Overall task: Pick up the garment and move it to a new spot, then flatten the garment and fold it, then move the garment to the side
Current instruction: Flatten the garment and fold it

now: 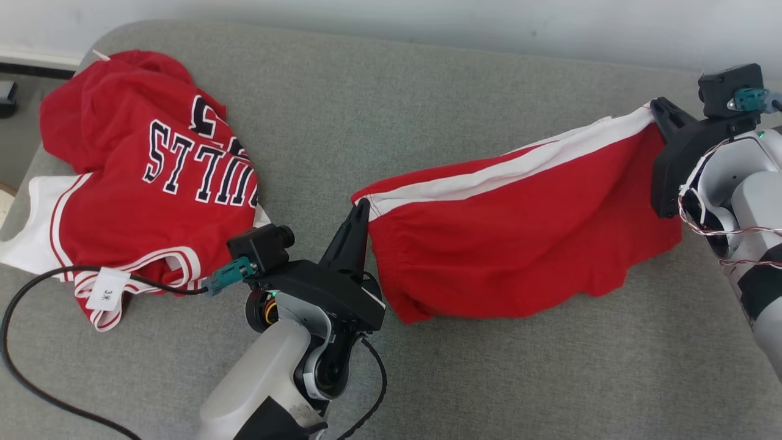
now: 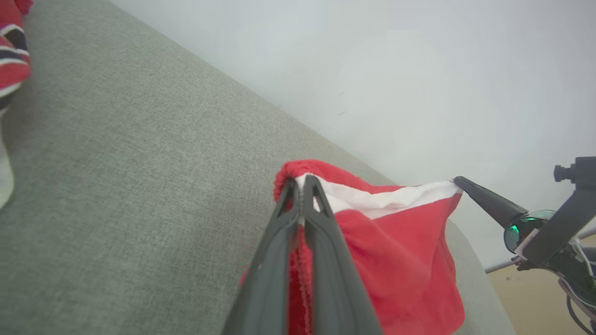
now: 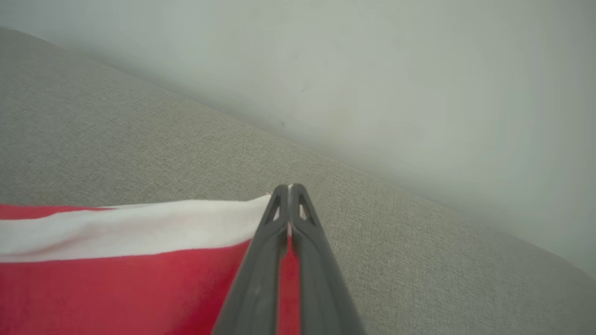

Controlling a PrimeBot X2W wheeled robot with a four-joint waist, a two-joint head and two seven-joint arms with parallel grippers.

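The garment (image 1: pixel 519 238) is a pair of red shorts with a white side stripe, stretched between my two grippers above the grey couch. My left gripper (image 1: pixel 361 211) is shut on its elastic waistband corner at the left end. In the left wrist view, red cloth (image 2: pixel 386 251) is pinched between the closed fingers (image 2: pixel 284 242). My right gripper (image 1: pixel 658 110) is shut on the hem corner at the right end. Red and white fabric (image 3: pixel 139 260) runs leftward from the right gripper (image 3: pixel 289 188) in the right wrist view. The shorts' lower edge sags onto the cushion.
A red and white Bulls jersey (image 1: pixel 146 177) lies crumpled at the couch's left end, with a black cable (image 1: pixel 36 287) and a white tag (image 1: pixel 107 289) beside it. The grey couch cushion (image 1: pixel 489 379) spreads in front. A pale wall (image 1: pixel 427 24) runs behind it.
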